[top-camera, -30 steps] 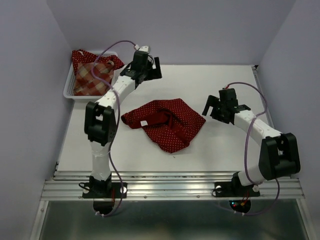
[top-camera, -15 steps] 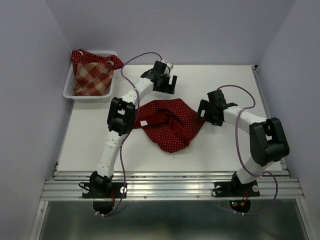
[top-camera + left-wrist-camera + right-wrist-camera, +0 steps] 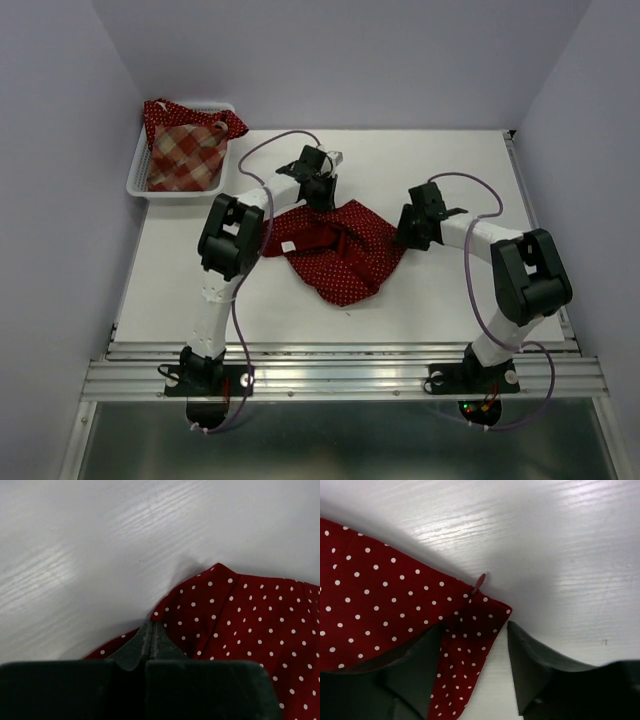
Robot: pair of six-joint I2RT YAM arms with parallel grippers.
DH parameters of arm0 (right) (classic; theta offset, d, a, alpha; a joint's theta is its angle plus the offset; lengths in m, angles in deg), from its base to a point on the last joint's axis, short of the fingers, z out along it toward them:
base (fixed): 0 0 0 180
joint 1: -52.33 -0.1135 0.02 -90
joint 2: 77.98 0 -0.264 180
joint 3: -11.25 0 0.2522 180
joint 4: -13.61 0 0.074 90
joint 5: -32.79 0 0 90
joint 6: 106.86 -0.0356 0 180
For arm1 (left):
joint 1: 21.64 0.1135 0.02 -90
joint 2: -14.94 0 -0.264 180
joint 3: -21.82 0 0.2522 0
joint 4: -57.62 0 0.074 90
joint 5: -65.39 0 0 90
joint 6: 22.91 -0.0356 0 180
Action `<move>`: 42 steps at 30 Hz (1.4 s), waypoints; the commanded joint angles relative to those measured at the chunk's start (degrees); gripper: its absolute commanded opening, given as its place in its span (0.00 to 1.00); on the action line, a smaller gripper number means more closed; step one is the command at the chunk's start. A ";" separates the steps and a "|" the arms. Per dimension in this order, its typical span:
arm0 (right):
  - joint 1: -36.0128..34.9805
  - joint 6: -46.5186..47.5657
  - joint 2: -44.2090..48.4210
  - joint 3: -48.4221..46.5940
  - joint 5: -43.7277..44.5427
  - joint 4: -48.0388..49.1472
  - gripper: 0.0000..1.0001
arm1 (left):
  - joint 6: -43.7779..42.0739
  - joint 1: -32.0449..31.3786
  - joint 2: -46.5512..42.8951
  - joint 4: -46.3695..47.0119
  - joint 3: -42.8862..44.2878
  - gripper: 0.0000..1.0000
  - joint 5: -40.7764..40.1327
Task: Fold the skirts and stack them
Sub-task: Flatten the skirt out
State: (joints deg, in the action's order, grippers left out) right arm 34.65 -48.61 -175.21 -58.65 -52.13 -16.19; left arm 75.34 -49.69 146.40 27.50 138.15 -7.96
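A dark red polka-dot skirt (image 3: 345,255) lies crumpled in the middle of the white table. My left gripper (image 3: 320,198) is at its far edge. In the left wrist view the jaws (image 3: 151,626) are pressed together on the skirt's hem (image 3: 240,620). My right gripper (image 3: 406,234) is at the skirt's right corner. Its fingers (image 3: 475,650) stand open astride that corner (image 3: 470,630), one finger on the cloth and the other on bare table. A plaid skirt (image 3: 185,155) and another dark red dotted one (image 3: 160,112) lie in the basket.
The white mesh basket (image 3: 135,182) stands at the far left corner against the lilac wall. A small red loop (image 3: 479,582) sticks out of the skirt's hem by my right gripper. Walls close in the left, back and right sides.
The left arm swung from beside the basket down to the skirt's far edge and its jaws shut. The right gripper moved left onto the skirt's right corner and its jaws have narrowed.
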 commanded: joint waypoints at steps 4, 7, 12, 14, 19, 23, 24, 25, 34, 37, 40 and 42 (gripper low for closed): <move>-0.79 -0.60 1.07 1.91 0.72 4.08 0.18 | 6.60 -0.25 -10.86 9.06 -10.71 0.00 4.98; -0.79 0.72 2.92 1.12 1.77 4.52 0.01 | 9.49 -0.16 -17.10 13.45 -14.83 0.00 2.71; -0.79 5.19 8.98 0.42 0.72 8.81 0.01 | 13.19 -0.16 -30.19 23.19 -21.60 0.00 -1.08; -0.79 7.04 12.84 0.50 -1.64 10.66 0.01 | 13.72 -0.16 -35.27 25.66 -24.95 0.00 -1.96; -0.79 12.31 22.24 0.16 -4.38 15.41 0.01 | 13.90 -0.25 -44.26 29.45 -29.34 0.00 -3.71; -0.79 16.53 29.02 -4.05 -8.23 14.37 0.01 | 14.95 -0.25 -51.81 30.77 -31.36 0.00 -5.22; -0.79 17.33 31.55 -5.11 -9.64 13.32 0.01 | 14.95 -0.25 -55.40 31.91 -31.98 0.00 -5.39; -0.79 17.68 32.71 -6.08 -10.96 12.96 0.01 | 15.21 -0.25 -57.26 32.53 -32.60 0.00 -6.00; -0.79 15.41 44.58 -19.26 -29.59 8.39 0.01 | 17.76 -1.04 -80.55 35.78 -37.52 0.00 -5.85; -0.79 12.25 46.86 -22.07 -35.66 8.47 0.01 | 18.81 -1.56 -85.48 36.84 -37.88 0.00 -2.77; -0.79 10.39 47.75 -24.45 -36.64 7.34 0.01 | 19.87 -2.00 -89.35 37.37 -37.88 0.00 -1.97; -0.79 9.43 47.66 -26.21 -35.50 6.81 0.01 | 20.40 -2.09 -91.11 37.28 -37.70 0.00 -2.40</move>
State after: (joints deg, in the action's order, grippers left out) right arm 33.85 -36.13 -127.06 -81.41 -85.44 -8.62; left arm 94.27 -51.68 56.28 61.79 100.80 -10.96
